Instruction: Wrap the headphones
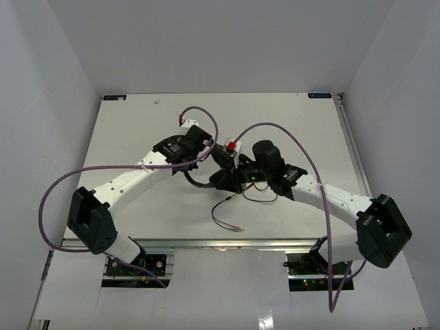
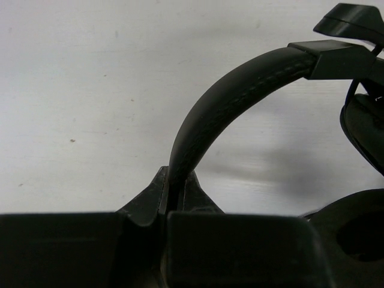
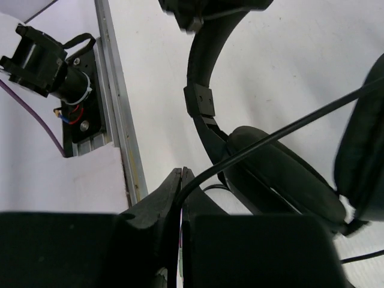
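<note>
While left gripper pinches the headband, right gripper pinches cable.

The left claw pinches the headphones by their stitched headband above the white table

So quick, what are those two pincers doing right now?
Left pincer: closed on the headphone headband.
Right pincer: closed on the headphone cable.

A flat white tabletop — framed near and right by silver aluminium rails — stands inside plain white walls; a small reddish speck lies near its far-left corner.
</note>
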{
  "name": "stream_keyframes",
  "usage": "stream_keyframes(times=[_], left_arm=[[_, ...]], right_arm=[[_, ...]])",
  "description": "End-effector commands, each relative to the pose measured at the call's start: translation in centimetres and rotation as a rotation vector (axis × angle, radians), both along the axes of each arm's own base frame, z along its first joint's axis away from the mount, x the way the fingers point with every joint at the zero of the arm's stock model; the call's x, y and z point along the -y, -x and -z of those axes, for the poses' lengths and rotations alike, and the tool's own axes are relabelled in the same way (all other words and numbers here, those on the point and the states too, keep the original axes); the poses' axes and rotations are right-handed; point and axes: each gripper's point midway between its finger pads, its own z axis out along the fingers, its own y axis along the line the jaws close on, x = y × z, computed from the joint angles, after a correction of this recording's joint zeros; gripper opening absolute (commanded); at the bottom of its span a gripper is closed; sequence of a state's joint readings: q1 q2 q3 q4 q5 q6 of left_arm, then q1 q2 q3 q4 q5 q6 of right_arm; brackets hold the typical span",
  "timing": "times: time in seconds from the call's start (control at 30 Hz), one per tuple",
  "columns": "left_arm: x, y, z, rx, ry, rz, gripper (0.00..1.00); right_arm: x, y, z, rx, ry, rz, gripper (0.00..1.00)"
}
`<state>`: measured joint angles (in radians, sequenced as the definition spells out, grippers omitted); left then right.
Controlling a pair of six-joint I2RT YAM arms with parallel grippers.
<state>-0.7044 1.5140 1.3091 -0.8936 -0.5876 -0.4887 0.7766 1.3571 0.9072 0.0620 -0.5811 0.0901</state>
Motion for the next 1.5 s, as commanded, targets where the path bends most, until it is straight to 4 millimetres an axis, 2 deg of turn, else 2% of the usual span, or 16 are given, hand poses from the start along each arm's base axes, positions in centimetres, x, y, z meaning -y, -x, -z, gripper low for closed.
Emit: stream_keyframes(times=[0.0, 0.13, 0.27, 0.4, 0.57, 0.67, 0.9, 1.2, 1.3, 1.47], left_arm=[[2.2, -1.1, -5.1, 0.189, 0.278, -0.033, 0.00], [2.4, -0.7, -7.0, 0.242, 0.369, -0.039, 0.00], [1.9, -0.1, -8.2, 0.288, 0.423, -0.057, 0.00], [2.2, 1.0, -9.6, 0.318, 0.532, -0.039, 0.00], [2.6, 2.2, -11.8, 0.349, 0.633, -0.005, 0.00], [2.5, 2.7, -12.6, 0.362, 0.671, -0.003, 0.00], [2.2, 3.7, -13.9, 0.392, 0.742, 0.005, 0.00], [1.7, 4.2, -15.0, 0.423, 0.780, -0.004, 0.00], [1.4, 4.5, -15.8, 0.445, 0.802, -0.008, 0.00], [1.9, 5.1, -16.9, 0.464, 0.869, 0.029, 0.00]], right_arm=[[-1.2, 1.6, -2.7, 0.049, -0.177, -0.005, 0.08], [-1.3, 3.0, -2.3, 0.082, -0.210, -0.013, 0.09], [-1.6, 4.5, -3.0, 0.114, -0.263, -0.020, 0.11], [-1.8, 4.3, -2.0, 0.150, -0.258, 0.042, 0.15], [-1.6, 3.7, 0.7, 0.178, -0.232, 0.078, 0.20], [-1.9, 3.5, 1.6, 0.189, -0.231, 0.072, 0.22], [-2.6, 3.4, 2.7, 0.198, -0.260, 0.059, 0.27], [-2.9, 4.0, 3.2, 0.197, -0.315, 0.027, 0.29], [-3.0, 3.9, 3.9, 0.186, -0.303, 0.032, 0.27], [-3.1, 3.7, 5.2, 0.172, -0.276, 0.032, 0.12]])
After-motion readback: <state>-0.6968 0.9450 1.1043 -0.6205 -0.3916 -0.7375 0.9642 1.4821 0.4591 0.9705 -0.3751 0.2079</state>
